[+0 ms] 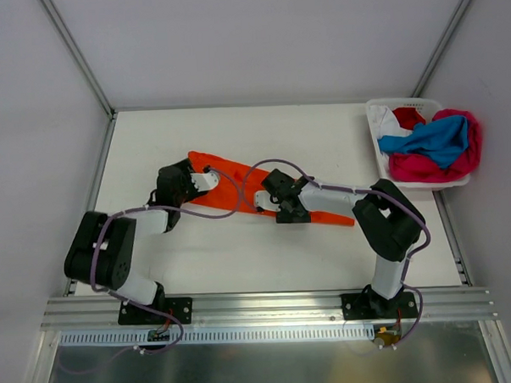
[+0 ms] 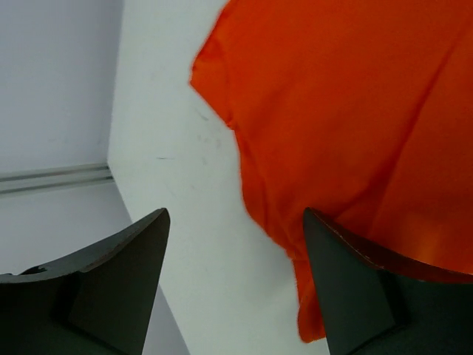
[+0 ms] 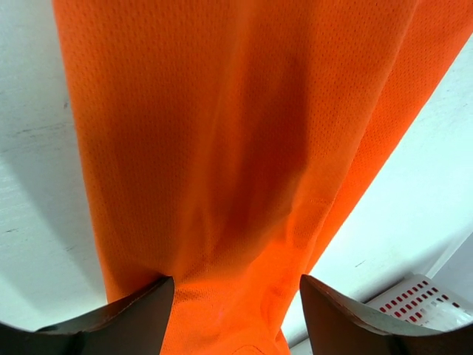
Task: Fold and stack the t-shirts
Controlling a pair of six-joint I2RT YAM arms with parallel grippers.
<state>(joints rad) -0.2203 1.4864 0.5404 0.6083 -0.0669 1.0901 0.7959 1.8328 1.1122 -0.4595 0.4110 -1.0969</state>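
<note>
Orange cloth lies on the white table: one t-shirt, laid out as a long band. In the top view it runs from 10 o'clock down to 4 o'clock, near the middle of the table.

The left gripper sits at the band's left end. Its two fingers are spread apart and hold nothing. The right gripper is over the middle of the band. Its fingers are spread wide too. The cloth lies flat under them and is not pinched. Far off at 2 o'clock a white plastic basket holds the other shirts, white, red, blue and pink, all in a heap.

I think the t-shirt is light, soft and floppy. It will sag and bunch up if it is lifted in only one spot. It may slide on the smooth table. A good hold would be a pinch on an edge or a corner, one at each end, so the band stays straight.

Only the top view shows the whole band and the basket's load. The left wrist view shows bare table between the fingers, with the shirt's wavy edge at 3 o'clock. The right wrist view shows tiny holes in the weave, long creases, and a bit of basket at 5 o'clock.
</note>
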